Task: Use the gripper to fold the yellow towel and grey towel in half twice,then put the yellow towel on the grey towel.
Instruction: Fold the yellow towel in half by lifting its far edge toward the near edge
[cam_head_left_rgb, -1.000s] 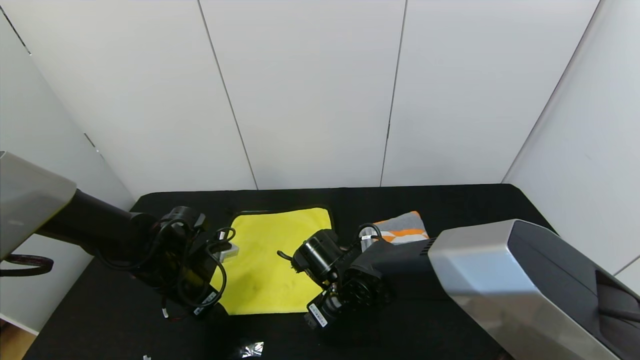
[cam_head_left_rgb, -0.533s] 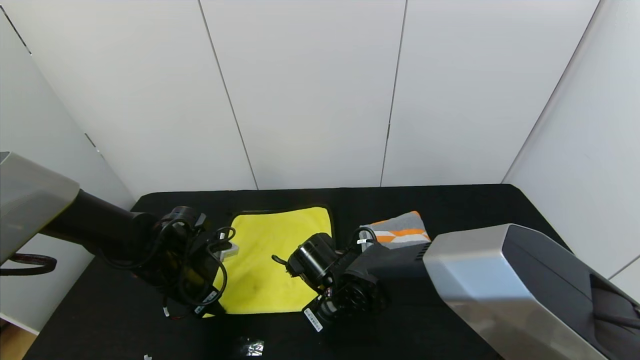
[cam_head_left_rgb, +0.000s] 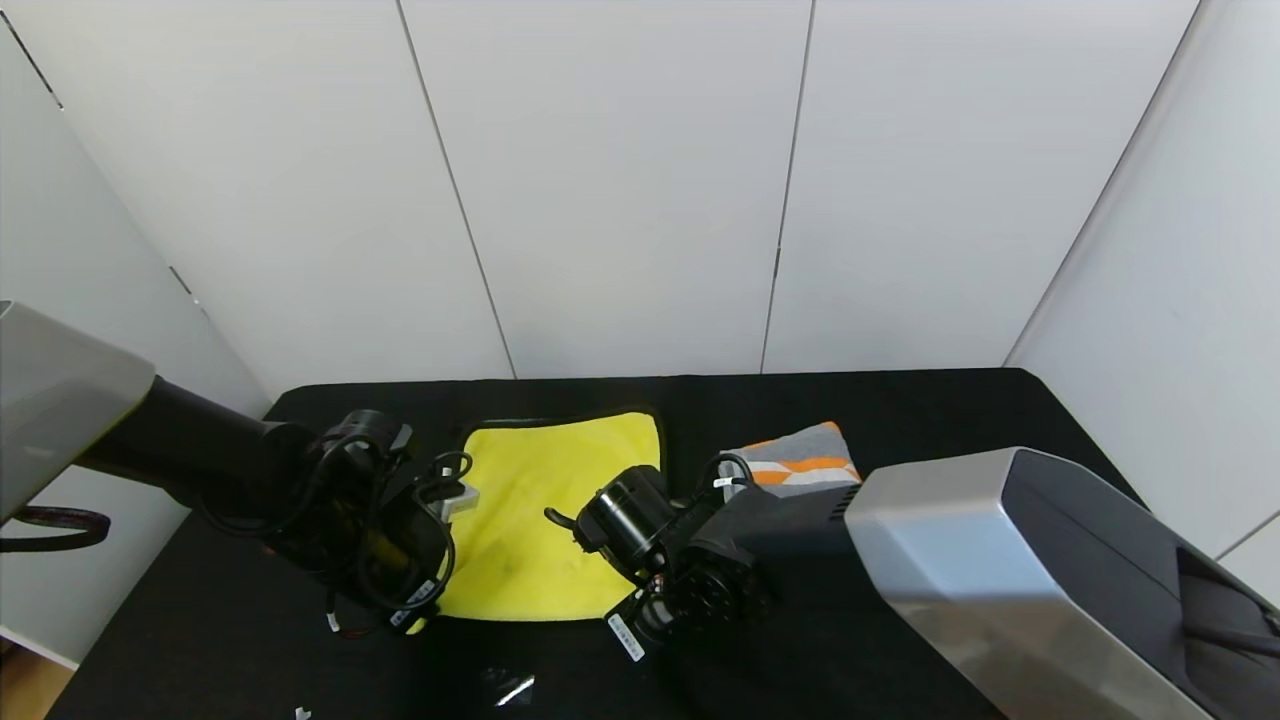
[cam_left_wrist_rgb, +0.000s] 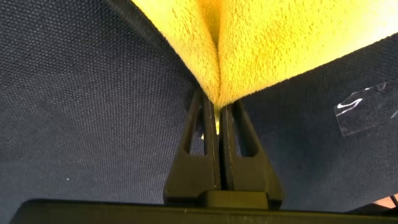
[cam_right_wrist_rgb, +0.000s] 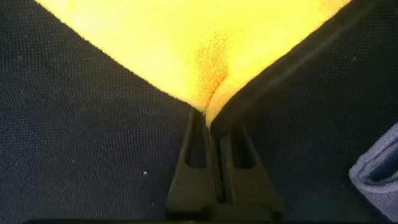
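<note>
The black table (cam_head_left_rgb: 900, 400) carries both cloths. The yellow towel (cam_head_left_rgb: 545, 510) lies spread near its middle, between the two arms, and the grey towel (cam_head_left_rgb: 800, 460) sits just beside it on the robot's right, already bunched into a smaller block, though the right arm hides most of it and I cannot tell how neatly it is folded.

Over the last second both grippers have closed on the yellow towel's near corners, which are still down at the table. That reads as the start of the first fold, both arms about to carry the near edge toward the far one.

The left gripper (cam_left_wrist_rgb: 214, 109) has its jaws pressed together, pinching the towel's near left corner, the plush puckering into a crease at the tips. The right gripper (cam_right_wrist_rgb: 211, 121) does likewise at the near right corner, where the black edge trim (cam_right_wrist_rgb: 292, 59) runs into the pinch. A scrap of clear tape (cam_left_wrist_rgb: 364, 112) lies on the table near the left gripper.
</note>
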